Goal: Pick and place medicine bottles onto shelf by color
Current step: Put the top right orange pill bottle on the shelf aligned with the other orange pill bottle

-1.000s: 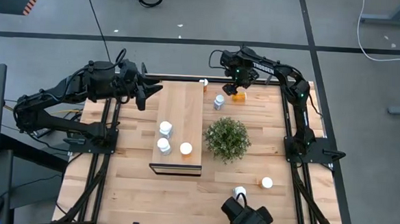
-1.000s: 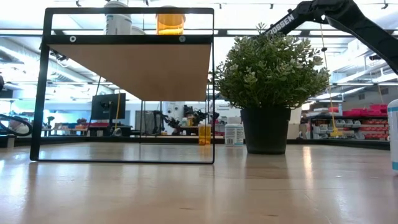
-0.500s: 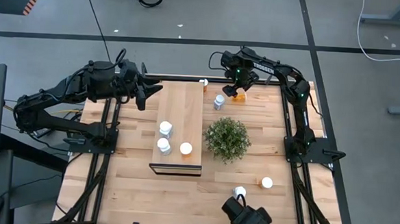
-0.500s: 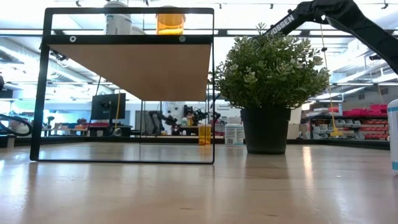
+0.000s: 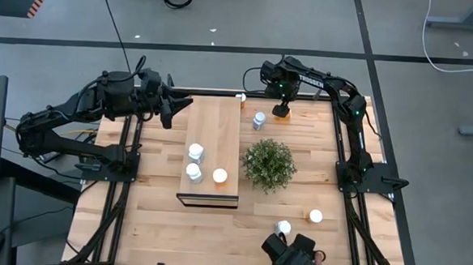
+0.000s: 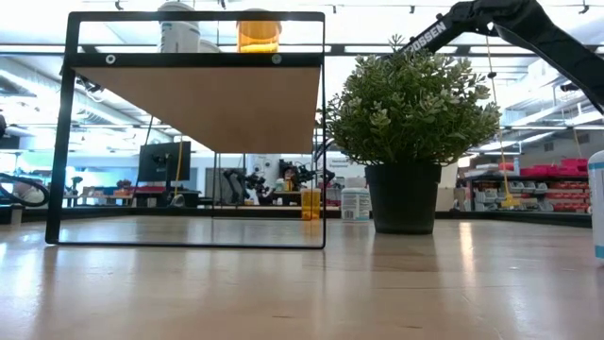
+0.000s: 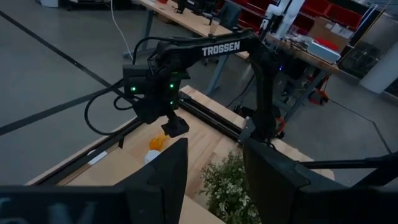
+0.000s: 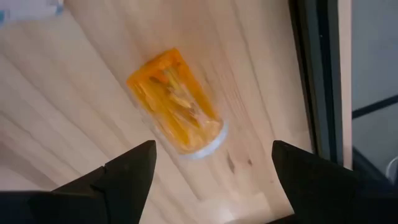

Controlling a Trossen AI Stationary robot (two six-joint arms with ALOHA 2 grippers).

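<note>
Right gripper (image 8: pixel 208 171): jaws spread wide, holding nothing, poised straight over an orange bottle at the table's far edge, beyond the plant.
Orange bottle under it (image 8: pixel 176 102): lying on its side on the wooden tabletop, apart from both fingers (the right wrist view shows bare wood on either side of it); in the high view only a bit of orange shows below the gripper (image 5: pixel 280 112).
Left gripper (image 7: pixel 211 180): hanging by the shelf's far left corner, away from the plant, fingers partly apart with nothing between them.
Shelf (image 5: pixel 213 127): long light-wood plank just left of the plant, its dark front edge toward the near side.
Bottles on the shelf: two white ones, (image 5: pixel 196 152) and (image 5: pixel 194 172), with an orange one (image 5: pixel 219 176) beside them, all at the near end, level with the plant.
White bottle (image 5: pixel 259 120): upright on the table, between the plant and the right gripper.
Orange bottle (image 5: pixel 241 98): at the shelf's far right corner, past the plant (whether it touches the shelf I cannot tell).
Near-side bottles: one orange (image 5: pixel 316 216) and one white (image 5: pixel 283 227), on the table in front of the plant.
Plant (image 5: pixel 269 164): bushy green, potted, about mid-table.
</note>
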